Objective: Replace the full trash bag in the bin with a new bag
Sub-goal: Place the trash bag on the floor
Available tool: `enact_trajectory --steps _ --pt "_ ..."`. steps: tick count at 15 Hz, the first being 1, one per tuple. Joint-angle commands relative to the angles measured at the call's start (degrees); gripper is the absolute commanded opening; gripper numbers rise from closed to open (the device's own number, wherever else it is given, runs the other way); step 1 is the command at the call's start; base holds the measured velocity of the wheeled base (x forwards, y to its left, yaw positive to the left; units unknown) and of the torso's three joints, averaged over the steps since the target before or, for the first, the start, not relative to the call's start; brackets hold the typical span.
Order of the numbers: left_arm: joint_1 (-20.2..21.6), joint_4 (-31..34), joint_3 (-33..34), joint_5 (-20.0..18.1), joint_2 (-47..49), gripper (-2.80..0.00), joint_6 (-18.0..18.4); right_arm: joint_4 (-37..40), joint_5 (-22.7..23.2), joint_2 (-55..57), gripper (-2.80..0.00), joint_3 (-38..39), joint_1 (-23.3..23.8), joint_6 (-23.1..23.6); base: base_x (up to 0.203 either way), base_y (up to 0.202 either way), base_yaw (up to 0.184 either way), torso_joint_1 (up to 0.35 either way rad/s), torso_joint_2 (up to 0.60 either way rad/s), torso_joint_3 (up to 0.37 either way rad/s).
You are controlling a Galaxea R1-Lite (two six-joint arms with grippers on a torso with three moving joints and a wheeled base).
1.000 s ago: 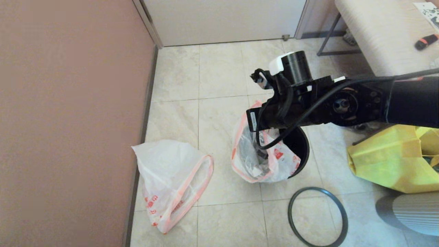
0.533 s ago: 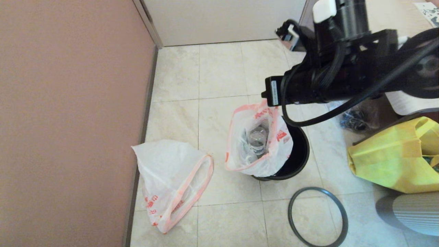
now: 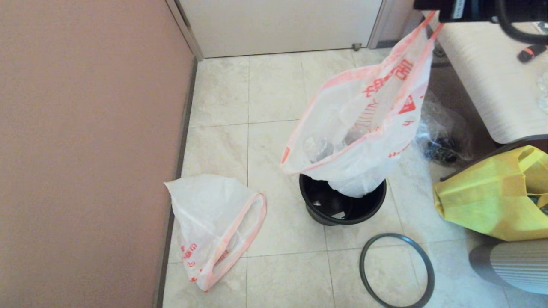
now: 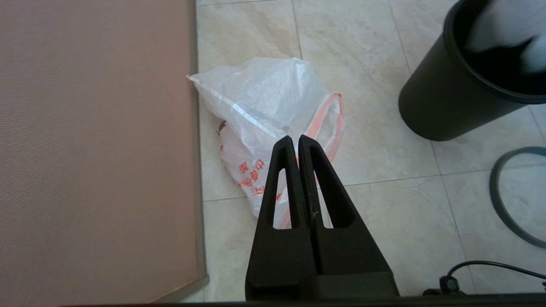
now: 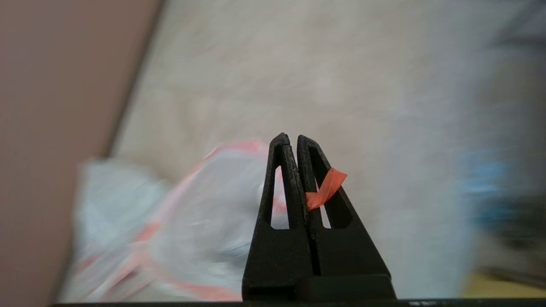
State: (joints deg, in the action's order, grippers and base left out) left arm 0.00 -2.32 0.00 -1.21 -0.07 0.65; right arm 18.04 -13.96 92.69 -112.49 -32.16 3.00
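The full trash bag [image 3: 364, 128] hangs in the air by its orange handle, its bottom just inside the mouth of the black bin [image 3: 319, 216]; a clear bottle shows through it. My right gripper [image 5: 290, 138] is shut on the handle strip [image 5: 326, 187]; in the head view only its arm [image 3: 471, 8] shows at the top right edge. The new bag [image 3: 209, 218] lies limp on the floor by the wall. My left gripper [image 4: 295, 138] hovers shut and empty above the new bag [image 4: 264, 98]. The grey hoop [image 3: 363, 265] lies on the tiles near the bin.
A pink wall [image 3: 85, 149] runs along the left. A yellow fabric bag [image 3: 488, 196] and a clear bag of dark items [image 3: 441, 137] sit to the right of the bin, under a padded bench [image 3: 483, 77]. Some white scraps lie in the bin's bottom.
My right arm has risen up and to the right, pulling the full trash bag almost wholly out of the bin. The new bag and the hoop have not moved.
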Motion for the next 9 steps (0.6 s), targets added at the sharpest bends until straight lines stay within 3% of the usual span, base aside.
enact_trajectory --steps 1,4,9 --pt "0.0 -0.1 0.8 0.0 0.0 -2.8 0.0 -0.7 -0.9 -4.3 -2.8 -0.3 3.1 1.9 0.0 0.0 0.0 0.0 0.0 0.0" --pt "0.0 -0.1 0.8 0.0 0.0 -2.8 0.0 -3.6 -1.4 -7.3 -2.8 -0.3 8.2 6.5 0.0 0.0 0.0 0.0 0.0 0.0" --pt "0.0 -0.1 0.8 0.0 0.0 -2.8 0.0 -10.4 -1.4 -9.4 -2.8 -0.4 12.8 9.8 0.0 0.0 0.0 0.0 0.0 0.0"
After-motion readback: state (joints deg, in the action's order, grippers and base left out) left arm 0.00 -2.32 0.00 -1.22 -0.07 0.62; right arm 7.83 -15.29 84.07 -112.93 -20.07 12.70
